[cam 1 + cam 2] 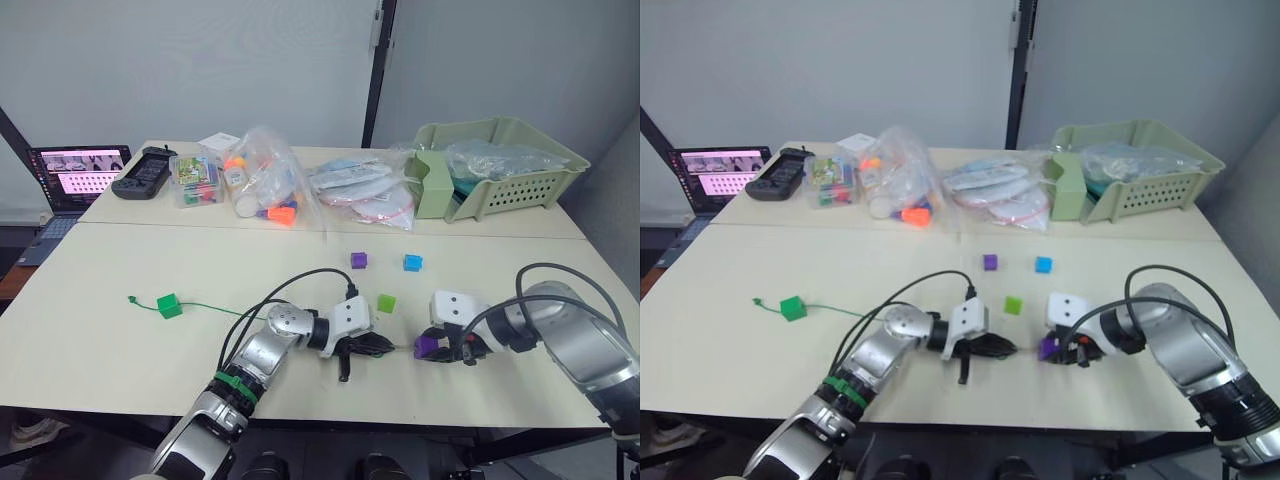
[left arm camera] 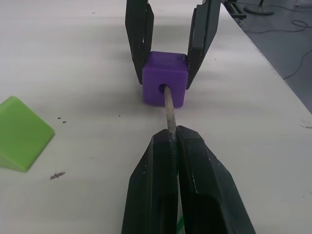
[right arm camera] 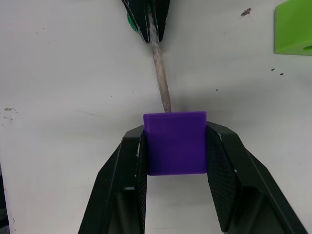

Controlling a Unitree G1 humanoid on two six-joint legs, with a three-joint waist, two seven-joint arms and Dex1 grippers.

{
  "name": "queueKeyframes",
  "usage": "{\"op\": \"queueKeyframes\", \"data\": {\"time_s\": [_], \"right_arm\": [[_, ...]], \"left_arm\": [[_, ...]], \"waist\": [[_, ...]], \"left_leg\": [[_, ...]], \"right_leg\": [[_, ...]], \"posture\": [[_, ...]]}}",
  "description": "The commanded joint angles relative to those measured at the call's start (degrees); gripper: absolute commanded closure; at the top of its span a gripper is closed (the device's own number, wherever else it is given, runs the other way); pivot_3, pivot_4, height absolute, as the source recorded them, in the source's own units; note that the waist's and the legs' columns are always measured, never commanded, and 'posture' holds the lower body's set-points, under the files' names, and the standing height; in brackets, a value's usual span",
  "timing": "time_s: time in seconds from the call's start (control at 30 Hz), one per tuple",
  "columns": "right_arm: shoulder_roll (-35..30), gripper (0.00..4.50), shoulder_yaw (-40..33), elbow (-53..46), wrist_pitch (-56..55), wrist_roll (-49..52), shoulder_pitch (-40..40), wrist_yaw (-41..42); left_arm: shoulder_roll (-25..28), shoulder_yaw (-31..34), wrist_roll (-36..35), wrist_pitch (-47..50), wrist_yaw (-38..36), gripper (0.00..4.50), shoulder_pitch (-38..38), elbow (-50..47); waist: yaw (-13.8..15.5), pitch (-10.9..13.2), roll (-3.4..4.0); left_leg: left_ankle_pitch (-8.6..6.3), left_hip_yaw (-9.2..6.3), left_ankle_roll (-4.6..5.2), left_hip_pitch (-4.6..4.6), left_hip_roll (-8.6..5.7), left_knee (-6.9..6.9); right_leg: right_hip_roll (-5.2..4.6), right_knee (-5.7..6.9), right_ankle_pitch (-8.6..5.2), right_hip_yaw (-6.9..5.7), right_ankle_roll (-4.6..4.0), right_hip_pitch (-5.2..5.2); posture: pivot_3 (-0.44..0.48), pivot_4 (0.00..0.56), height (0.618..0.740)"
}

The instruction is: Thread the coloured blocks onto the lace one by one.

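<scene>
Lace [image 1: 215, 308] runs across the near part of the table [image 1: 120, 350], from a dark green block [image 1: 169, 305] already strung at its far-left end over to the left claw [image 2: 173, 141], which is clenched on it just behind the stiff pale tip [image 2: 168, 107]. That tip is poking into the hole of a purple block [image 2: 165, 86], and the right claw [image 3: 175, 146] is grasping this block by two opposite sides, low over the table near the front edge. A lime green block [image 1: 386, 303] sits just beyond the two claws, with a second purple block [image 1: 359, 260] and a blue block [image 1: 412, 262] further back, all still loose.

To my eye the tip has only just entered. The thing to do well here is keep the tip in line with the hole while pushing, so it does not jam against the inner wall or bend. The right claw should hold the block level and steady. Because the left claw grips close behind the tip, it will likely meet the block's face before the tip comes out the other side, so a regrip may be needed.
</scene>
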Motion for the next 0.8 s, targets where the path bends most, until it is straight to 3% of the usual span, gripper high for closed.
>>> {"op": "queueKeyframes", "data": {"time_s": [0.03,0.53,0.8], "right_arm": [[-0.63,3.35,-0.36,-1.56,0.42,0.49,1.27,-0.14],[-0.54,3.35,-0.55,-2.70,0.27,0.52,2.56,-0.75],[-0.27,3.35,-0.85,-2.53,0.41,0.45,2.61,-1.08]], "left_arm": [[-1.37,-0.69,0.46,-2.11,-0.21,4.50,-1.84,0.56],[-9.74,-1.37,3.13,-6.79,-0.25,4.50,-9.71,14.58],[-10.70,0.25,2.57,-5.17,-1.06,4.50,-10.92,16.49]], "waist": [[0.00,0.00,0.00],[0.34,0.01,-0.01],[0.50,0.01,-0.01]], "left_leg": [[0.00,0.00,0.00,0.00,0.00,0.00],[0.00,0.00,0.00,-0.02,-0.03,0.00],[0.00,0.00,0.00,-0.02,-0.03,0.00]], "right_leg": [[0.00,0.00,0.00,0.00,0.00,0.00],[0.00,-0.04,-0.01,-0.01,0.01,0.01],[-0.01,-0.05,-0.01,0.00,0.01,0.02]], "posture": [[0.000,0.150,0.733],[0.000,0.150,0.733],[0.000,0.150,0.733]]}}
